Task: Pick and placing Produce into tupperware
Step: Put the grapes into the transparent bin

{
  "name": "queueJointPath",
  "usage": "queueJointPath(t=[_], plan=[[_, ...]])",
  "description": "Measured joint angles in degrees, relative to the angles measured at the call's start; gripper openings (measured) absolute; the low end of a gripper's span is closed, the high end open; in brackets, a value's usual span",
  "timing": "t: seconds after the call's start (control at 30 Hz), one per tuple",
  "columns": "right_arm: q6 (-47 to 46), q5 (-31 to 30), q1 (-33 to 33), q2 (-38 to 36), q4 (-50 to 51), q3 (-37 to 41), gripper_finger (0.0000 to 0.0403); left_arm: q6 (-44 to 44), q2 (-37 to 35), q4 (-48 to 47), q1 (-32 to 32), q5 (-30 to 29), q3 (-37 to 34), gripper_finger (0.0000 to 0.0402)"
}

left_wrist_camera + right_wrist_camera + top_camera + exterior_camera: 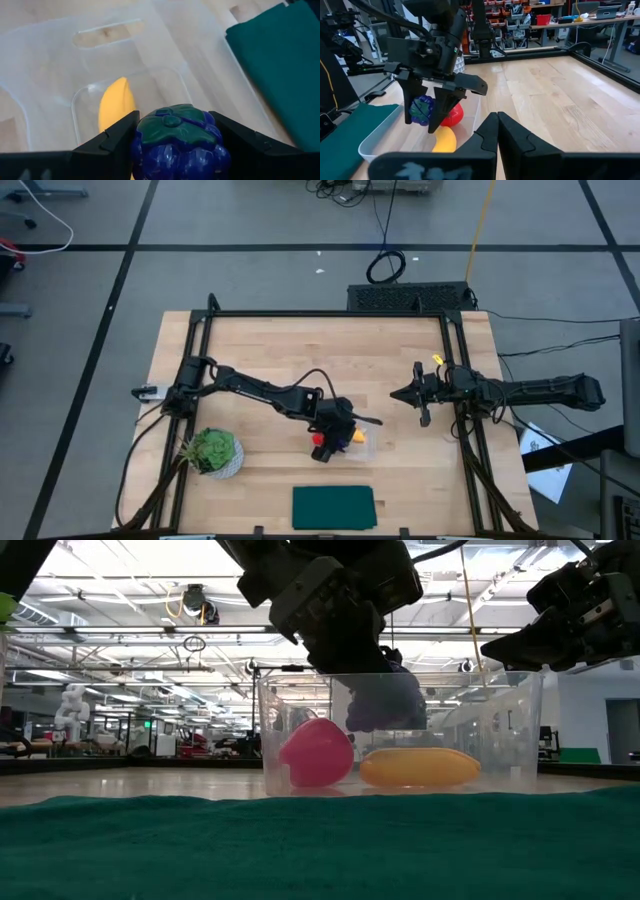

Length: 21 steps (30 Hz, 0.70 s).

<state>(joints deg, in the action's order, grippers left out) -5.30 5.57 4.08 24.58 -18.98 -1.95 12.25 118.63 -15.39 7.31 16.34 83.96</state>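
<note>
Left gripper (172, 145) clamped on the purple grape bunch (175, 142), hanging inside the clear tupperware (520, 730) above red fruit (316, 752) and yellow banana (420, 767); fruit partly hidden overhead, plain from table height. Right gripper (497, 125) idle far right, jaws together. No readable writing.

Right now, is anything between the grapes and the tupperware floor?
Nothing visible. The left gripper holds the grape bunch inside the tupperware; the banana and red fruit lie beside the drop spot.

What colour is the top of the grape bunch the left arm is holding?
Dark green, over a purple-blue bunch; it shows best in the left wrist view.
</note>
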Motion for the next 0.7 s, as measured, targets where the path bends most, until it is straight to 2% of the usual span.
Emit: queueJointPath(t=[0.4,0.7], plan=[[0.02,-0.08,-0.01,0.0,0.0,-0.01,0.0,-3.3,0.0,2.3,0.12,1.6,0.0,0.0227],[0.0,-0.05,-0.01,0.0,0.0,0.01,0.0,-2.15,0.0,2.03,1.32,1.57,0.0,0.0227]])
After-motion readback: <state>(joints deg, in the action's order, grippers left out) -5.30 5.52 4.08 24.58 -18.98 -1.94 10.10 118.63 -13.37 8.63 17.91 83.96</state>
